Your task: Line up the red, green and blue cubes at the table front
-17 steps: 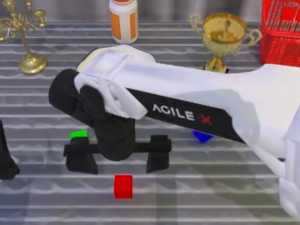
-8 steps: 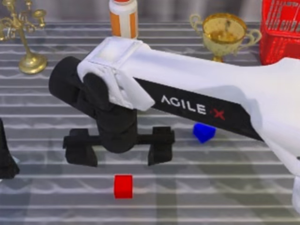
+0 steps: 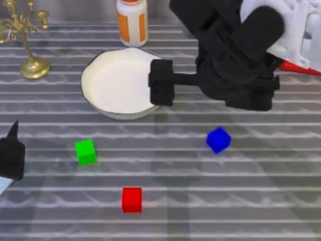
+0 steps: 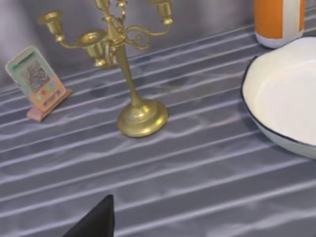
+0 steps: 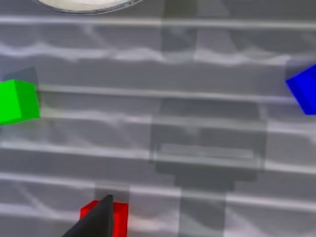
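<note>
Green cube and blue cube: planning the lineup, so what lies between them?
Only bare table between the green cube and blue cube, in the top view.

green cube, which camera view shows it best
The top view: the small bright green cube sits whole and unobstructed on the grey striped table, left of the red one. The right wrist view shows it cut by the picture's edge. The left wrist view misses it.
</note>
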Tool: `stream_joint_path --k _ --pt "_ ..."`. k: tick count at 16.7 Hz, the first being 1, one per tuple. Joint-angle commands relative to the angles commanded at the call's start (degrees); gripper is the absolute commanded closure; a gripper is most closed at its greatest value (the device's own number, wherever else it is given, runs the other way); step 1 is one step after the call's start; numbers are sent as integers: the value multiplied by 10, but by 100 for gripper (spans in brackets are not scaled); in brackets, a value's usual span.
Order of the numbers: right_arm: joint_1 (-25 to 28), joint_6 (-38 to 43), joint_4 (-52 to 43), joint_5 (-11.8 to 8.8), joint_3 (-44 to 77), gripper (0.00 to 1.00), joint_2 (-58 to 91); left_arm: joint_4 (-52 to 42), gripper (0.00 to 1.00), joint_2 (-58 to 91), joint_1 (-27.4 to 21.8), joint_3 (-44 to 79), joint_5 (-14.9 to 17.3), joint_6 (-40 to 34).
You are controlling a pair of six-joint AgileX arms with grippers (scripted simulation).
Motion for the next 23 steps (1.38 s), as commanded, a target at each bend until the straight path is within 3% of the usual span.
stream_joint_path --k 4,8,11,16,20,23 --pt "-105 -108 121 19 -214 0 -268 -106 0 197 -31 134 -1 93" --pt "-212 -213 246 16 -443 0 -524 -223 0 412 -65 275 -3 194" --pt "-285 -284 341 -1 -600 0 -680 -302 0 561 -89 375 -3 264" --pt "-380 -372 485 -46 -804 0 -887 -402 0 764 -122 517 -4 359" --pt "-424 -410 560 -79 -895 0 -978 -443 0 856 -138 591 -3 404" --pt "-434 -418 578 -89 -916 0 -1000 -452 0 878 -143 611 -3 415"
